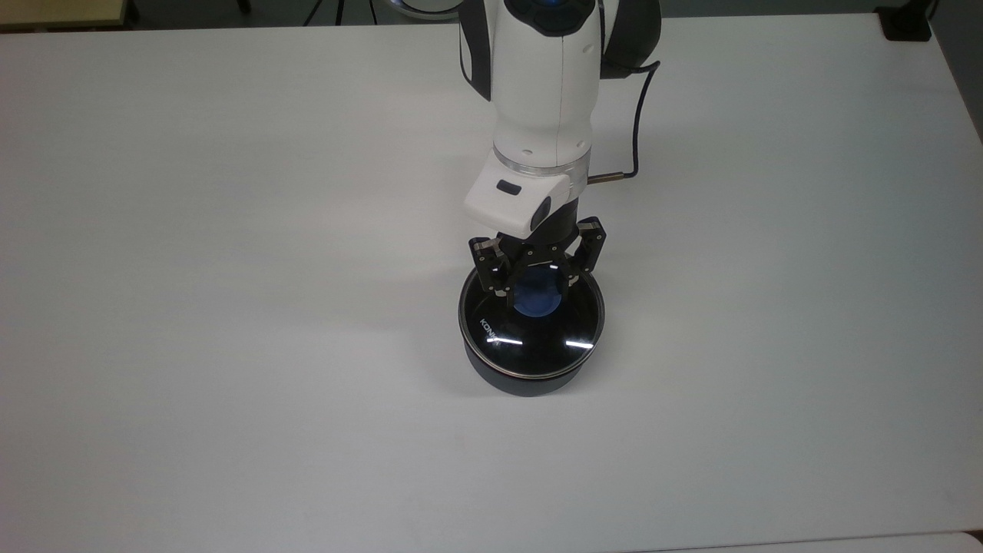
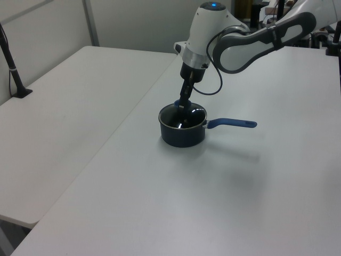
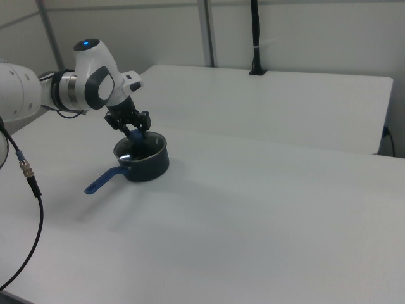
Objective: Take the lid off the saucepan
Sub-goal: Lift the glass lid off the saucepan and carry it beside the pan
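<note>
From my station I see the gripper (image 1: 537,286) down over the lid (image 1: 531,332), its two black fingers (image 1: 500,283) standing one on each side of the blue knob (image 1: 536,298), narrow and right against it. I think they are pinching the knob, though from the top view I cannot be sure the pads press it. The lid sits flat on the saucepan (image 1: 522,380), its metal rim level with the pan's edge, and the pan stands on the white table (image 1: 230,307) near the middle.

In the left view the gripper (image 2: 181,106) meets the lid (image 2: 185,117) at its middle, and the saucepan (image 2: 182,134) points its handle (image 2: 232,123) toward the left view's right. In the right view the handle (image 3: 104,180) runs toward the right view's left, down from the saucepan (image 3: 147,166). In the top view the handle is hidden under the arm (image 1: 544,92).

The fingertips are small and dark against the dark glass in both side views, so I can't make out contact there. The arm comes in from the top view's upper edge, wrist tilted, fingers pointing down and slightly forward at the knob; a black cable (image 1: 637,123) loops off the wrist
</note>
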You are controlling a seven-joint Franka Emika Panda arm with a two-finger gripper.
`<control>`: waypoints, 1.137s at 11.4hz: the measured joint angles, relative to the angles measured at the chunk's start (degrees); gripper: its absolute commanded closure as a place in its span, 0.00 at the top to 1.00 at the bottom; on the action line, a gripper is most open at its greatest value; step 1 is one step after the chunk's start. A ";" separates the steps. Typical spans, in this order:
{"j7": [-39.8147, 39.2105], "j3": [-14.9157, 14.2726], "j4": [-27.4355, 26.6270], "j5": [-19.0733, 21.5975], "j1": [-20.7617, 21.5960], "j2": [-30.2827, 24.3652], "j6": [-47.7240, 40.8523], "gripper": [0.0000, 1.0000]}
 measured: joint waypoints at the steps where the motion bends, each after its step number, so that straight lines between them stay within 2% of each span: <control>1: -0.28 0.00 0.00 0.00 0.00 -0.02 -0.05 0.42; 4: -0.98 -0.05 0.25 0.00 -0.31 -1.72 -3.83 0.42; 7: -6.47 -0.35 -2.51 0.00 -3.96 -7.96 -9.56 0.42; 10: -13.56 -0.59 -15.38 0.00 -10.07 -16.11 -9.77 0.42; 13: -14.89 -0.51 -28.80 -0.02 -11.30 -19.84 -2.37 0.42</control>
